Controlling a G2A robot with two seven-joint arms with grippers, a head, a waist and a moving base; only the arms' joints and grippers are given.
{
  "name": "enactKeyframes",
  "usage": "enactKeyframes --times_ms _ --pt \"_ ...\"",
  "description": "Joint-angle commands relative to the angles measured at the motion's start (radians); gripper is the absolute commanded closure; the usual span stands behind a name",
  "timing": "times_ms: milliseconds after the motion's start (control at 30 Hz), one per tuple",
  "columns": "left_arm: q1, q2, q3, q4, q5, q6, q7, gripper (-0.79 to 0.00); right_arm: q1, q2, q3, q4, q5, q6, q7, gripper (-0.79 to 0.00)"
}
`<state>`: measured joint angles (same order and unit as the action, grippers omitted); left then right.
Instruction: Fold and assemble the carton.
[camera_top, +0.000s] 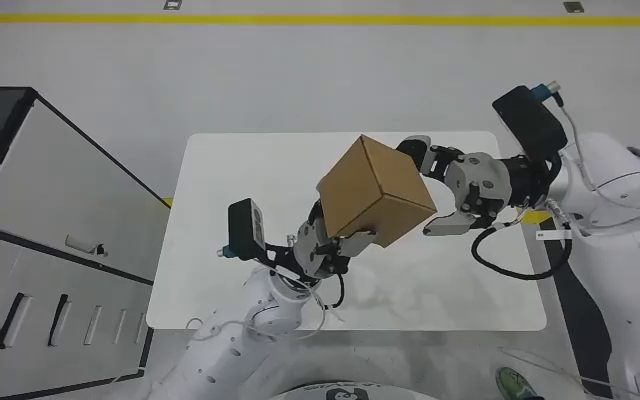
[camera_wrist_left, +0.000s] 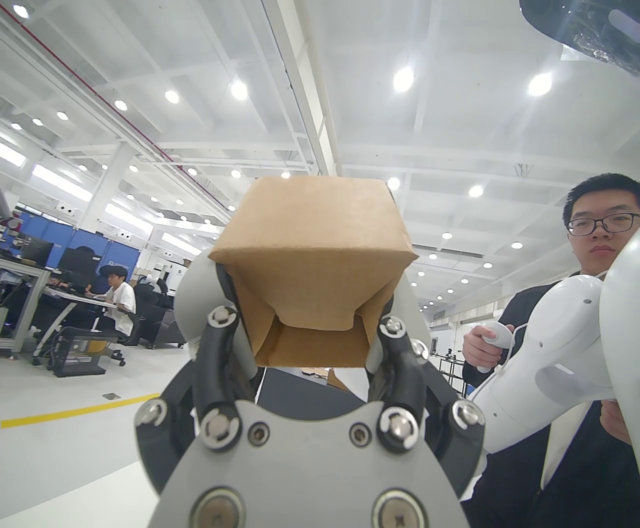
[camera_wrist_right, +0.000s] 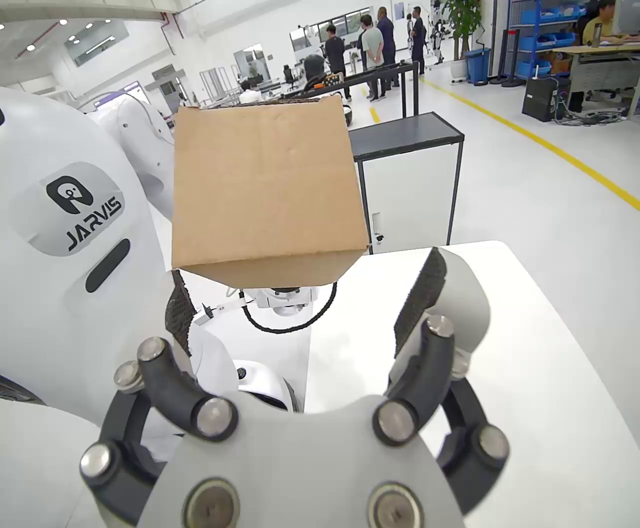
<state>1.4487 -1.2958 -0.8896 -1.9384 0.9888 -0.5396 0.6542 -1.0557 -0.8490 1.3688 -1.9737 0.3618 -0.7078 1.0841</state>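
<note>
Ceiling lamps (camera_wrist_left: 403, 79) give bright, even light; wrist views curve toward their edges.

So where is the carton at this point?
In the top view the carton is held up over the middle of the white table, its lower end clamped in the left gripper, with the open right gripper close beside it.

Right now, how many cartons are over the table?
1. The carton is held above the table by the left gripper. The right gripper, jaws open, is beside it. No other shows.
</note>
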Motion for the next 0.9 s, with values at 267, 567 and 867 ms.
enactKeyframes --times_ms 267,567,867 --pt "0.006 -0.008 0.005 0.001 -0.009 0.001 0.001 0.0 -0.002 -0.004 -0.023 -0.018 -0.003 -0.013 -0.037 -0.785" --pt "0.014 -0.011 0.0 -0.001 -0.021 -0.012 -0.01 0.0 0.013 -0.008 -0.045 -0.01 0.009 -0.033 -0.054 -0.686" --pt "0.025 -0.013 -0.011 -0.006 -0.021 -0.02 -0.018 0.0 0.02 -0.01 -0.059 -0.009 0.02 -0.045 -0.054 -0.345"
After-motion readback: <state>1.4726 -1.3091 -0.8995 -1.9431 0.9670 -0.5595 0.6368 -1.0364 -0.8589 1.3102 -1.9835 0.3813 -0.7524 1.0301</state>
